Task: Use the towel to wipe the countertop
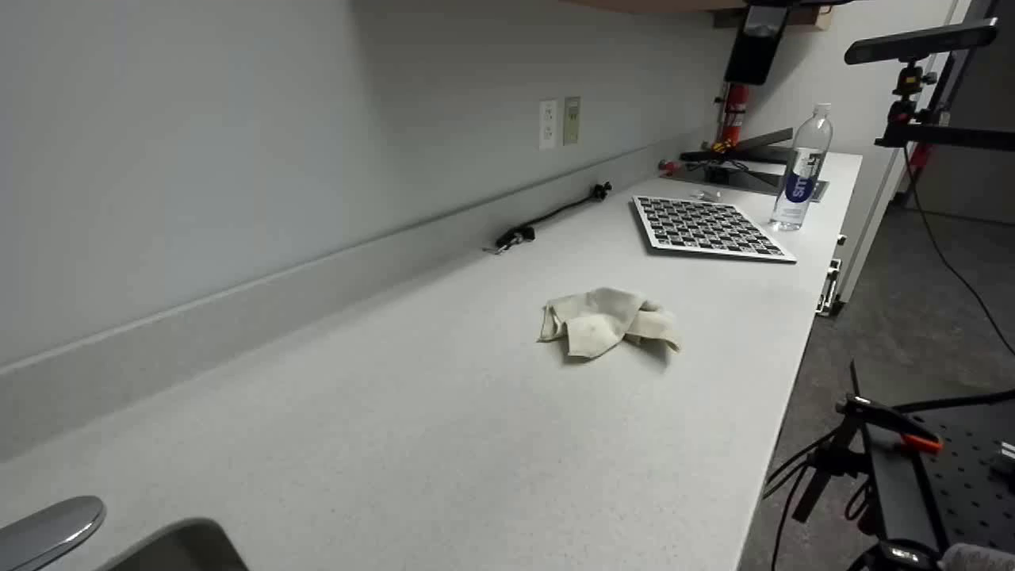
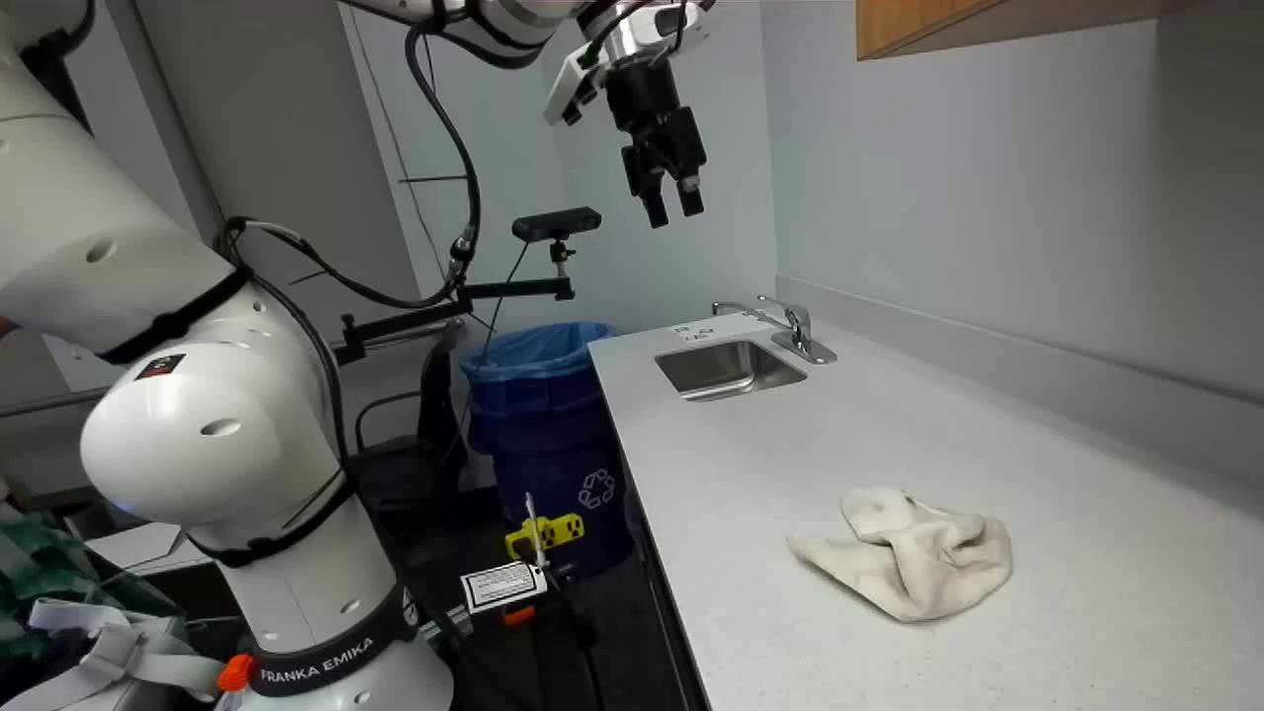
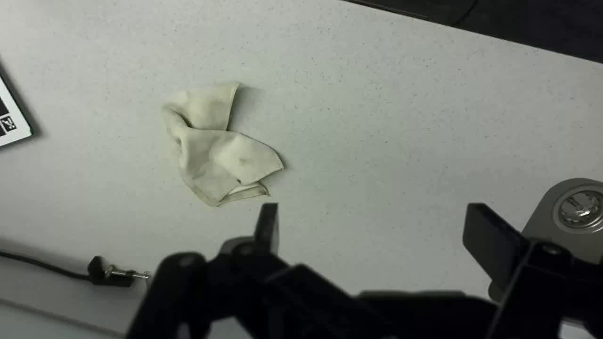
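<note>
Countertop [image 1: 412, 444]: pale, running lower left to upper right in an exterior view. Arm [image 2: 212, 434]: white, left side and top of the frame in an exterior view. Sink [image 2: 726, 373]: steel, just right of centre in an exterior view. Checkered board [image 1: 706, 228]: flat, upper right in an exterior view. Towel [image 2: 928, 563]: cream, crumpled on the countertop; lower right in an exterior view, left of centre in the wrist view. Bottle [image 1: 802, 174]: upright, just beside the board. Gripper [image 2: 674, 211]: top centre in an exterior view, well apart from the towel; jaws spread wide, countertop showing between them in the wrist view.
</note>
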You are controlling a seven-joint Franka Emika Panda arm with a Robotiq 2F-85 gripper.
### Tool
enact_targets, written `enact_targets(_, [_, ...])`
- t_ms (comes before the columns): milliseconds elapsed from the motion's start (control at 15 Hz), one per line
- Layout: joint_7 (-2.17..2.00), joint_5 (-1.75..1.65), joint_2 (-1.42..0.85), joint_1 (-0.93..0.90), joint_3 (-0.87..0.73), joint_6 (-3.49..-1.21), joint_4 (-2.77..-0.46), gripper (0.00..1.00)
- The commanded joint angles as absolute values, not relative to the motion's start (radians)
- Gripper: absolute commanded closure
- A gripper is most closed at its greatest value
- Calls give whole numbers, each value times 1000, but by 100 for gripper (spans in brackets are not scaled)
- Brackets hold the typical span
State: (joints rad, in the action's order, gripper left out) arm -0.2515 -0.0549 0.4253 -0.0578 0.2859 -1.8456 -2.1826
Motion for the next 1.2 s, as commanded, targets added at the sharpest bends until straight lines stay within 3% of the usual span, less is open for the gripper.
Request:
enact_targets(0, [-261, -65, 421, -84, 265, -1843, -2180, 0])
enact_targets(1133, [-254, -60, 410, -82, 252, -1851, -2180, 0])
